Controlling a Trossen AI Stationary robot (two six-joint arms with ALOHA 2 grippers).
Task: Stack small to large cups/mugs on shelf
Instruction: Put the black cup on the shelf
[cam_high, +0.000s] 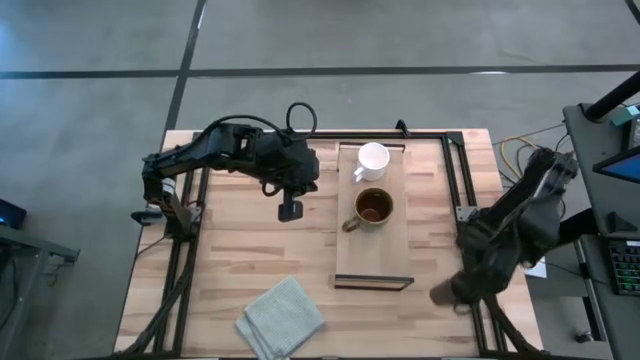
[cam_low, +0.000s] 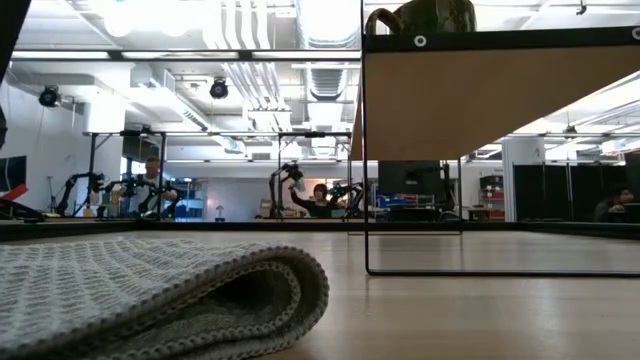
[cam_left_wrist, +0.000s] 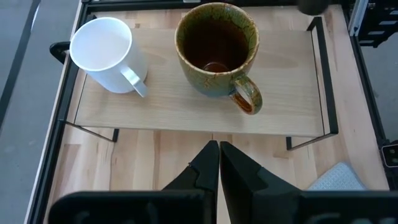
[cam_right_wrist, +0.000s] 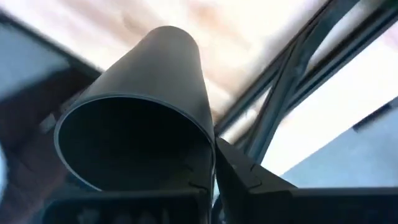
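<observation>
Near edge: grey cloth (cam_high: 281, 318) lies folded on the table (cam_high: 230, 260). R gripper (cam_high: 447, 294) is by the table's right edge w/ the dark cup (cam_right_wrist: 140, 118) pinched in its fingers, cup tipped over. Mid table: L gripper (cam_left_wrist: 218, 163) w/ fingers closed tight, holding nothing, just left of the shelf (cam_high: 385, 250). On the shelf sit the olive mug (cam_high: 373, 207), then, farther back, the white mug (cam_high: 372, 159), close but apart.
</observation>
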